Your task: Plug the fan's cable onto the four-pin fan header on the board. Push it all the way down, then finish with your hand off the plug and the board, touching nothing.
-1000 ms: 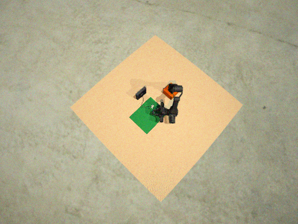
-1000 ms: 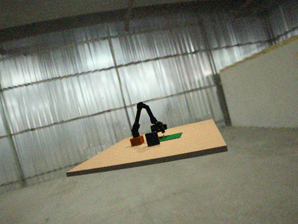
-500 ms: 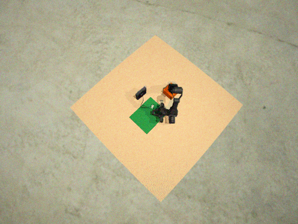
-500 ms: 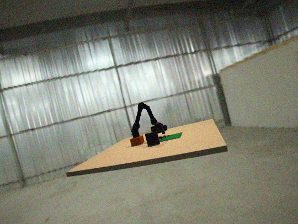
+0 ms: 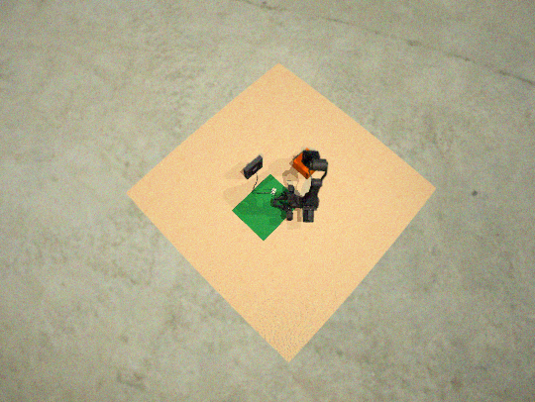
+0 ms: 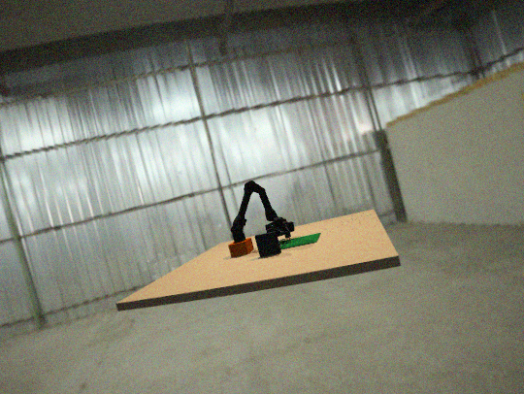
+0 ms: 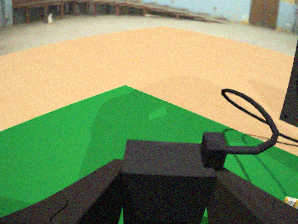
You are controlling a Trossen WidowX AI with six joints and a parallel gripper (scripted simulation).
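Note:
My gripper (image 5: 281,200) (image 6: 285,232) (image 7: 165,172) is shut on the fan's black plug (image 7: 166,176) and holds it low over the green board (image 5: 255,213) (image 6: 303,240) (image 7: 60,143), near the board's corner closest to the arm. The thin black cable (image 7: 256,116) loops from the plug's right side away toward the black fan (image 5: 253,166) (image 6: 268,245), which stands on the table beside the board. A small white header (image 5: 272,190) sits on the board just beside the gripper; in the wrist view only a pale bit (image 7: 290,200) shows at the right edge. Whether the plug touches it is hidden.
The arm's orange base (image 5: 300,162) (image 6: 241,247) stands on the tan table (image 5: 297,277) (image 6: 340,252) behind the board. The table lies on a concrete floor in a hall with corrugated metal walls.

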